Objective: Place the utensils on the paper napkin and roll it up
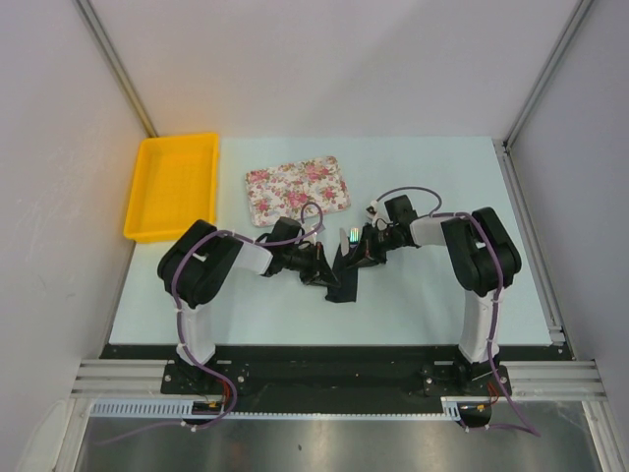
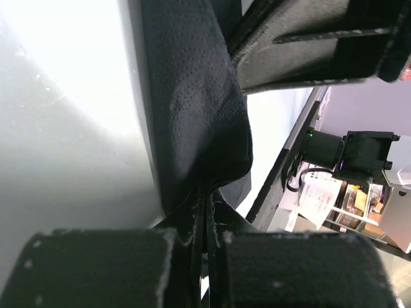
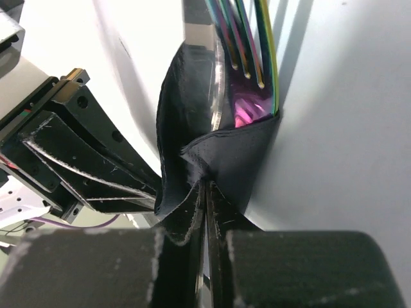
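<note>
The black paper napkin lies folded into a long narrow bundle on the table between my two grippers. My left gripper is shut on one edge of the napkin, pinching the sheet between its fingers. My right gripper is shut on the opposite edge of the napkin. In the right wrist view the fork's tines with a rainbow sheen stick out of the fold, beside another silvery piece. The rest of the utensils is hidden inside the napkin.
The pink-flowered tray lies just behind the grippers. A yellow bin stands at the back left. The right gripper's body looms close in the left wrist view.
</note>
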Motion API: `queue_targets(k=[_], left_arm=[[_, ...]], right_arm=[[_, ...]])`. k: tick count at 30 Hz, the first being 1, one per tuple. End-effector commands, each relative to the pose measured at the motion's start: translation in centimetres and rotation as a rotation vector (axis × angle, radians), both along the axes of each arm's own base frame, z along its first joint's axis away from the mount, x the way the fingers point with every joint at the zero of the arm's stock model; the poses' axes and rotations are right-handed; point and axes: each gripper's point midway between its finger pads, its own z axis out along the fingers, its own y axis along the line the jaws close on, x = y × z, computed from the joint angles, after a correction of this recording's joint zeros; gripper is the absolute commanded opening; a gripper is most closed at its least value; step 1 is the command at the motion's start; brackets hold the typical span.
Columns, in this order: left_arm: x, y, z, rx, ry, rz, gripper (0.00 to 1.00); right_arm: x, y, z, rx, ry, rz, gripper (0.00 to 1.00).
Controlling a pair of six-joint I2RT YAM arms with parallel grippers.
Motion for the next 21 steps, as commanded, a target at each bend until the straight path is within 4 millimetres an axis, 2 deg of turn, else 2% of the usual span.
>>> queue_targets(k=[1, 6, 10, 14, 21], left_arm=[[1.5, -0.4, 0.4, 0.008, -0.098, 0.009, 0.0], [1.9, -1.6, 3.0, -0.063, -0.148, -0.01, 0.0], [1.9, -3.5, 5.5, -0.113, -0.2, -0.045, 0.0], [1.3, -4.5, 5.5, -0.119, -0.185, -0.067, 0.0], [-0.1, -5.3, 3.8, -0.098, -0.162, -0.098, 0.0]], right_arm=[[0.1, -0.7, -2.4, -0.051, -0.001, -0.008, 0.04], [-0.3, -0.6, -3.0, -0.072, 0.015, -0.006, 0.02], [-0.5, -0.7, -3.7, -0.104, 0.02, -0.007, 0.01], [-0.6, -1.0, -4.0, -0.123, 0.024, -0.007, 0.0], [-0.6, -1.2, -4.0, -0.13, 0.02, -0.005, 0.0]])
